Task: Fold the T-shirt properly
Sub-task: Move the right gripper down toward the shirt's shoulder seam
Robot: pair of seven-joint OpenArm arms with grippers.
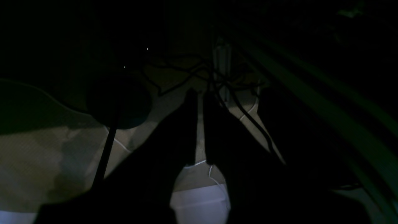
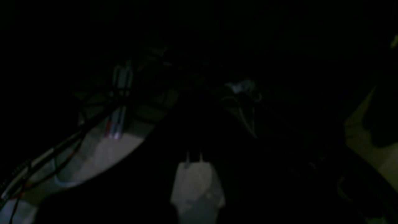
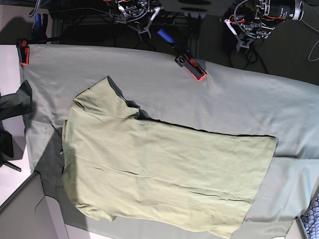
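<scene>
Left wrist view is almost black: the left gripper (image 1: 200, 130) shows as two dark fingers nearly together, a thin slit between them, nothing clamped, pointing toward 12 o'clock over pale floor and loose cables. No shirt is visible here.

Right wrist view is darker still; the right gripper (image 2: 194, 157) reads only as a silhouette above a pale patch, its fingers together and, as far as can be told, holding nothing.

Base view carries the story. A plain light olive-green short-sleeved cotton T-shirt (image 3: 164, 169) lies spread flat on the duller grey-green tablecloth sheet (image 3: 249, 104), collar end toward 9 o'clock, hem toward 3 o'clock, one sleeve reaching to 11 o'clock and the other to 7 o'clock. Both arms sit folded back at 12 o'clock, well apart from the cloth. An orange-and-black clamp (image 3: 192, 67) pins the sheet's far edge, and a dark garment (image 3: 15, 102) hangs at 9 o'clock.

Judged by its soft wrinkles, the shirt is light, limp and likely to drag or bunch; pinching at a sleeve seam or hem corner looks soundest. No containers appear in any view.
</scene>
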